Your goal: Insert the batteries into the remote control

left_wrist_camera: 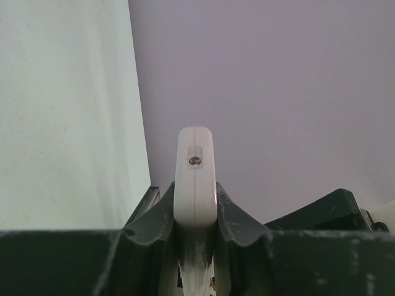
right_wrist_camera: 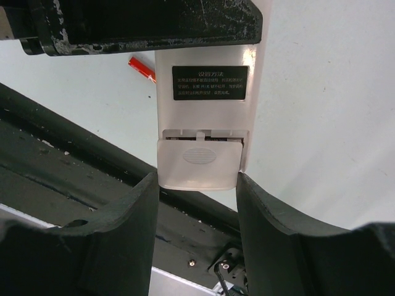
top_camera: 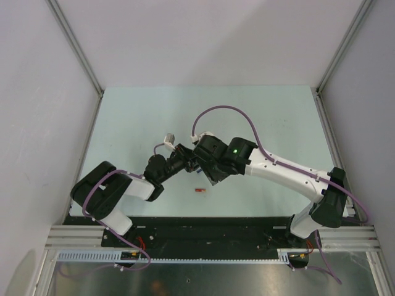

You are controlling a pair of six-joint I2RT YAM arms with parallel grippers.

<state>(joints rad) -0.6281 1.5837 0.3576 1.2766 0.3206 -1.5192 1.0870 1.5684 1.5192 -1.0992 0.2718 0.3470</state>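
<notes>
The remote control [right_wrist_camera: 203, 111] is held off the table [top_camera: 136, 123]. Its long axis runs straight from the right gripper [right_wrist_camera: 197, 183] to the left gripper [left_wrist_camera: 195, 206]. The left gripper is closed tight on 1 end, with the remote edge-up between its jaws. The plain white back with a black label faces the right wrist camera.

The battery cover [right_wrist_camera: 199, 161] sits at the free end and looks slid slightly out of its seat. The right gripper's 2 fingers [right_wrist_camera: 139, 216] stand about half open on either side of that end. I cannot tell whether they press on it.

The right arm is therefore the one placed to pull the cover off along the remote's axis.

2 batteries show, a blue one partly hidden under the grippers and the red battery [top_camera: 198, 192], lying on the table just nearer than both grippers. Nothing stands between them.
</notes>
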